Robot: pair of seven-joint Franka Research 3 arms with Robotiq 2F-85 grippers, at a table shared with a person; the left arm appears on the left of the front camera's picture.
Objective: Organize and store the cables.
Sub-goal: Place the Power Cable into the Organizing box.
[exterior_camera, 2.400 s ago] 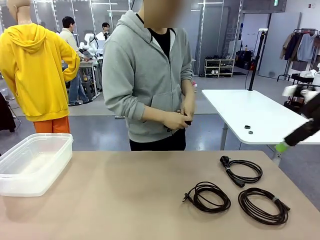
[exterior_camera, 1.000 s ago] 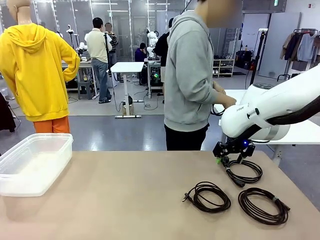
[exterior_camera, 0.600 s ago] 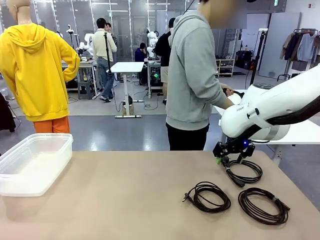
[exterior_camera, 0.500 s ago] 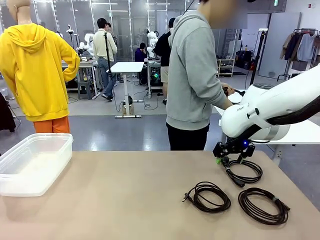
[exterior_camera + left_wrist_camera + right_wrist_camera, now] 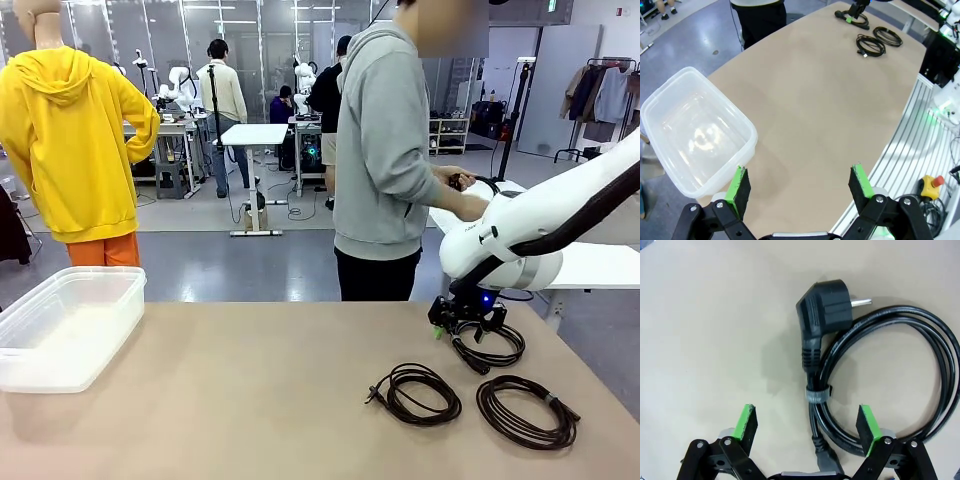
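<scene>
Black coiled power cable with an angled plug lay on the tan tabletop, far right. The right gripper had sunk slightly lower, jaws spread astride its tied strands, so a pinch looked near. A second dark coil and a third dark coil lay nearer. The left gripper, also spread, hovered by the clear plastic tub, well apart; nothing blocked the way there.

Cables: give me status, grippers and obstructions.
Both open: left gripper above table by bin, right gripper astride far cable, not gripping. The other two cables coiled on table. Far side: person turned sideways.
</scene>
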